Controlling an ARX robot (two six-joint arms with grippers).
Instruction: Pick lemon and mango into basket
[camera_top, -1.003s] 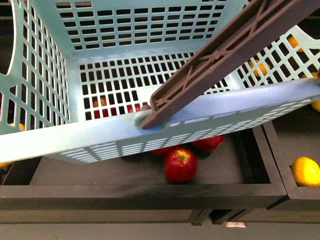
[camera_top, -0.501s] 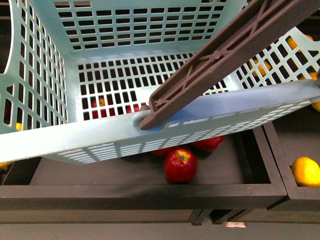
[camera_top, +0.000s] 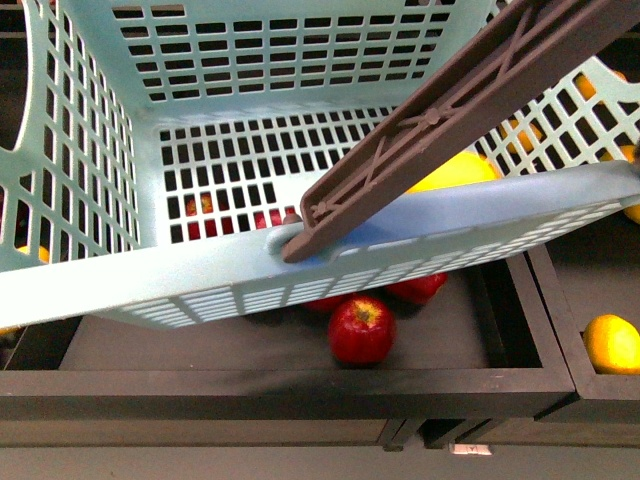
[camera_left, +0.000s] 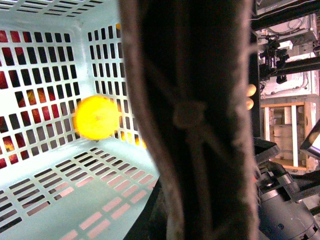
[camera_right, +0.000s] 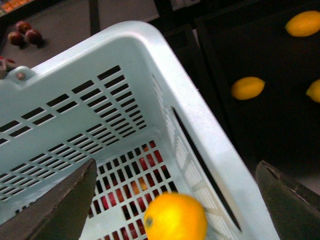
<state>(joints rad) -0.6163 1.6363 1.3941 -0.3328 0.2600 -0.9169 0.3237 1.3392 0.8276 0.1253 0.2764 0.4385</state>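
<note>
Half the job looks done: the basket (camera_top: 150, 275) hangs tilted under the right pincer (camera_right: 176, 164), which is spread wide and empty. The lemon (camera_right: 175, 219) lies just below its fingers, inside the walls. Raise the pincer open and straight clear of the rim, and hold the basket level, since you cannot tell the left pincer's grip behind the handle (camera_left: 195, 115), and no mango shows near either pincer. Materials, large to small: the basket is rigid teal plastic lattice with a slick slotted floor, so fruit may roll; the handle is a ribbed grey-brown bar; the lemon is smooth, yellow and oval.
</note>
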